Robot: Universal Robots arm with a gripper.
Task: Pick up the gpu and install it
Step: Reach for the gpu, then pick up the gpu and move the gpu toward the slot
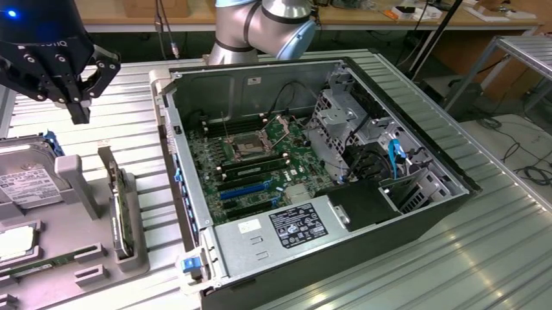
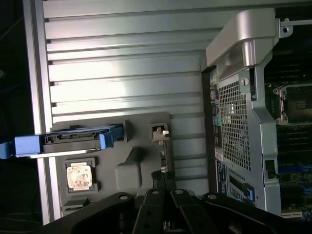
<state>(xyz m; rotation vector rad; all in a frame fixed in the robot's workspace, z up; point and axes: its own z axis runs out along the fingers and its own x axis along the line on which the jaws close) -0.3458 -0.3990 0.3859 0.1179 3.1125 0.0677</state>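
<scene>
Overhead, closed pincer [image 1: 79, 115], gpu [image 1: 119, 213] standing upright

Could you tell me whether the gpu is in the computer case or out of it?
Out: the gpu stands on edge in the grey tray beside the open case; the shut end effector is clear of it.

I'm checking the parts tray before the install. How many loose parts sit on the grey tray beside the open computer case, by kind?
gpu: 1
hard drive: 1
memory stick: 1
processor chip: 1
Total: 4
</scene>
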